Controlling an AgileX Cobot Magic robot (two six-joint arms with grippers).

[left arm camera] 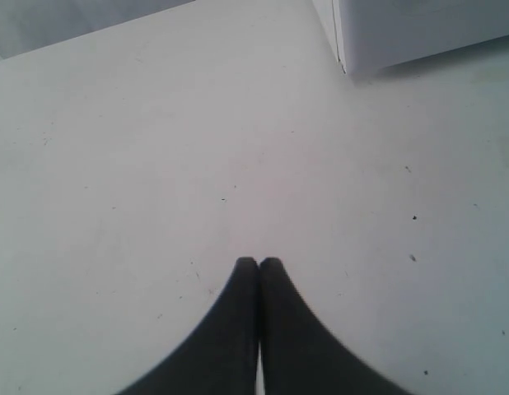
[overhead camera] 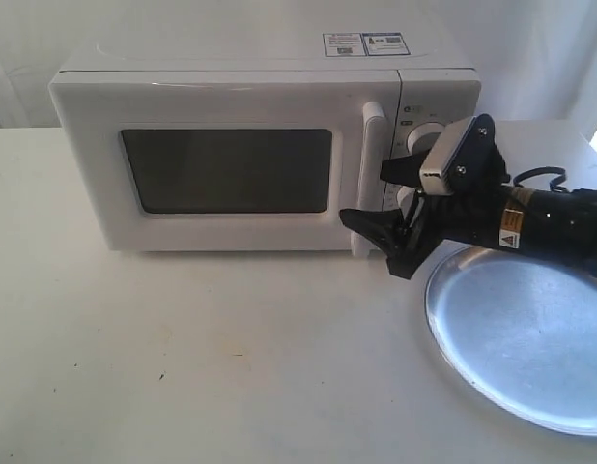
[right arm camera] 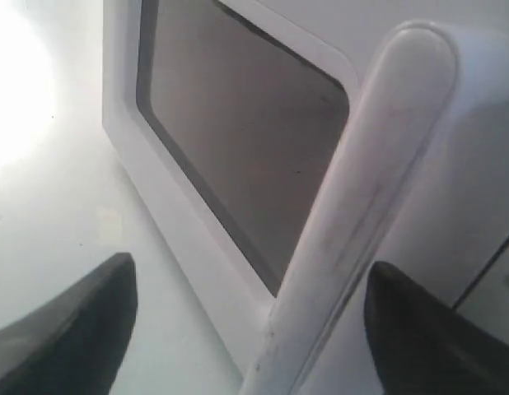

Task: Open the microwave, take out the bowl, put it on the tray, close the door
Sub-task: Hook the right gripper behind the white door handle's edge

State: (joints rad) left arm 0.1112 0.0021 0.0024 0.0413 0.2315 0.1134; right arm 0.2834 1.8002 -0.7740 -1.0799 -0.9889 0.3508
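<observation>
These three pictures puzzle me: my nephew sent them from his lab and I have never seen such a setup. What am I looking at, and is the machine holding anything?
It is a robot with two arms, each ending in a two-fingered gripper. The wide picture comes from a camera off the arms. It shows a white microwave with its door shut, and a shiny silver tray, both on a white table.

The black arm on the right of that view carries the right gripper, whose jaws stand open on either side of the door's upright handle. They are not clamped on it.

The other two pictures come from cameras on the wrists. The right wrist view looks along the open fingers at the handle. The left wrist view shows the left gripper shut, holding nothing, over bare table.

No bowl is visible.
</observation>
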